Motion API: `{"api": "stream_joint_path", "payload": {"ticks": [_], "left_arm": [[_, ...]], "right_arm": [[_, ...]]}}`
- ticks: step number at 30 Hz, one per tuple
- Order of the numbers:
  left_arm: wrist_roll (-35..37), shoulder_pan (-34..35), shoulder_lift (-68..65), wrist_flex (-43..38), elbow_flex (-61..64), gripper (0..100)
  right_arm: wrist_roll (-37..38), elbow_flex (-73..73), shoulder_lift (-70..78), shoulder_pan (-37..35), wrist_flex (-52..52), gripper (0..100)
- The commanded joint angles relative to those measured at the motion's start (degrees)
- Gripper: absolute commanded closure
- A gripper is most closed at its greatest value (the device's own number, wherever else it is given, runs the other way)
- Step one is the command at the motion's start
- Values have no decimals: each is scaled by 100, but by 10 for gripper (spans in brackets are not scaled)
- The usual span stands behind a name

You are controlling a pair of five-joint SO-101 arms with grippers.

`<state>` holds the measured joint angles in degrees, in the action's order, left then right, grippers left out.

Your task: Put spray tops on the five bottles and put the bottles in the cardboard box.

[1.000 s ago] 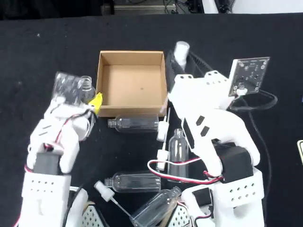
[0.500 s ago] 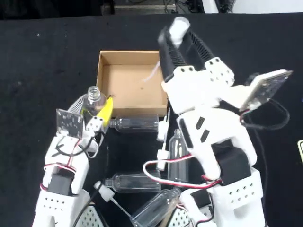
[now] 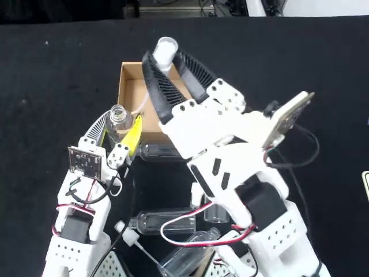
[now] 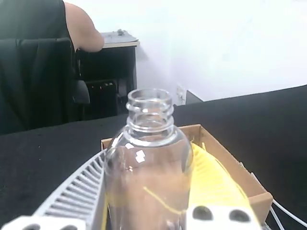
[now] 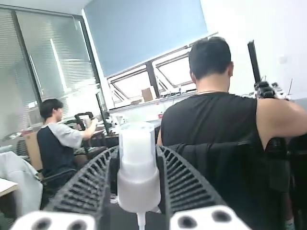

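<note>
Right arm has swung across since a second ago, carrying the spray top [image 5: 138, 160] from the box's right corner to above its far edge, while the left arm has pulled in a bit with its bottle. Right now the right gripper [image 3: 164, 56] is clamped snugly round the spray top's body, with the tube hanging down. The left gripper [image 3: 122, 119] is closed round an upright, uncapped bottle [image 4: 148, 158], held just beside the near left corner of the cardboard box [image 3: 131, 92]. Top and bottle are near each other but still apart, so I'd call this the line-up for the very first cap. Progress is basically zero: I see no bottle with a top on and none in the box. One bottle [image 3: 164, 151] lies just in front of the box, two more [image 3: 164, 221] [image 3: 190, 257] lie near the arm bases, a fourth [image 3: 216, 212] is half hidden under the right arm, and a loose top [image 3: 128, 235] lies beside them.
</note>
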<state>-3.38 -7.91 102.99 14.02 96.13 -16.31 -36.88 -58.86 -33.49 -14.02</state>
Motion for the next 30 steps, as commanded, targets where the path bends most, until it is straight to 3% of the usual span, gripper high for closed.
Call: {"api": "stream_joint_path", "payload": {"ticks": [1, 9, 18, 23, 30], "left_arm": [[18, -84, 62, -114, 127, 967], [53, -92, 53, 237, 127, 967], [18, -391, 53, 255, 127, 967], [18, -453, 53, 255, 127, 967], [18, -444, 53, 255, 127, 967]], "right_arm": [[404, -110, -163, -114, 589, 987], [492, -251, -119, -536, 695, 987], [501, -286, -119, -510, 695, 987], [1037, -295, -119, -510, 695, 987], [1090, -356, -75, -536, 659, 987]]}}
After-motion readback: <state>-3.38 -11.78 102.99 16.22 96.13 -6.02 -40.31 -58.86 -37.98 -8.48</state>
